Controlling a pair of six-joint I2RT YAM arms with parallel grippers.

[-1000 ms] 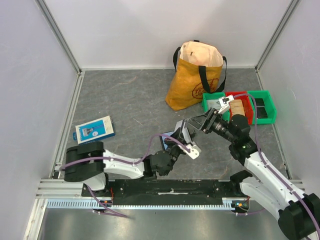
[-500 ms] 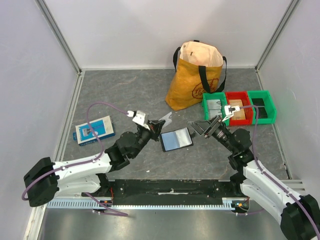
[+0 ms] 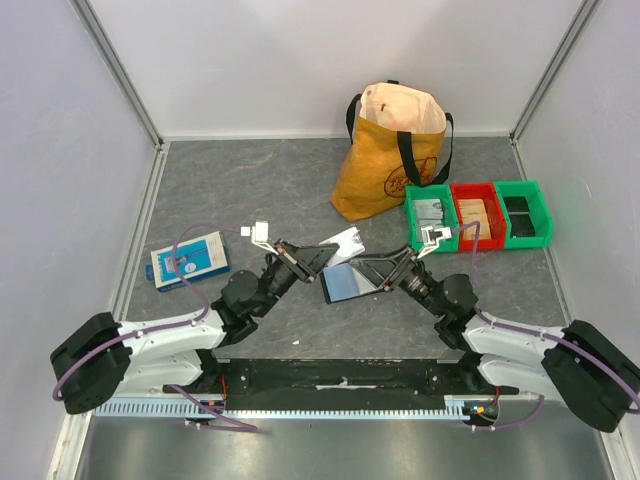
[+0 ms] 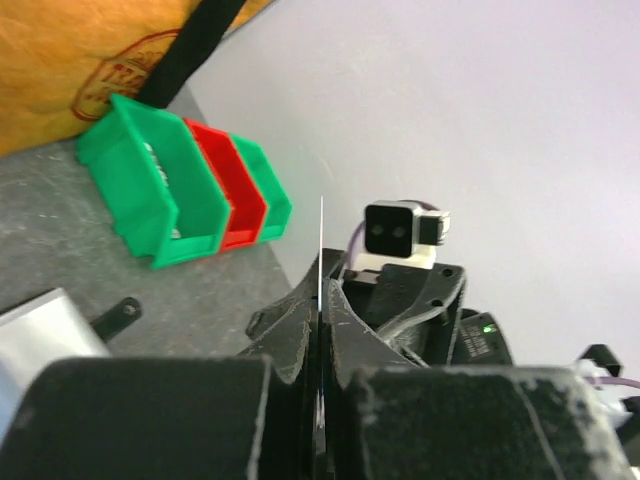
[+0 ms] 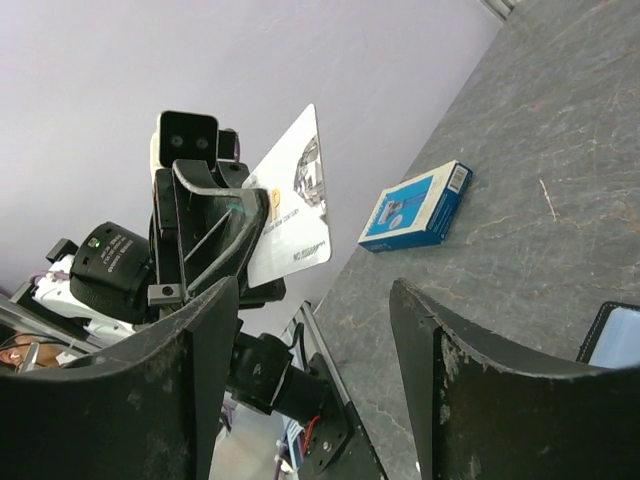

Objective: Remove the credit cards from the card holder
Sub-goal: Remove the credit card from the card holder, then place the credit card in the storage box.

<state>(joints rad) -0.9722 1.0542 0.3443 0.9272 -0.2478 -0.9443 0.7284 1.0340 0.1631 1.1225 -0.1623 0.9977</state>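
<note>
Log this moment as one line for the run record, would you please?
left gripper: shut on pale plastic card, aloft | right gripper: open, empty | black folding card holder: open on table

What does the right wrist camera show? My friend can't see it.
The left gripper pinches a pale card in the air. A blue-and-white box lies on the table, seen between the open fingers of the right gripper.

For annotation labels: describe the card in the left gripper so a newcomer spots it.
Find the orange tote bag at the back of the grey table. In front, the left gripper is shut on a thin white plastic card. Unlike the black card holder, it's held up, not lying flat.
</note>
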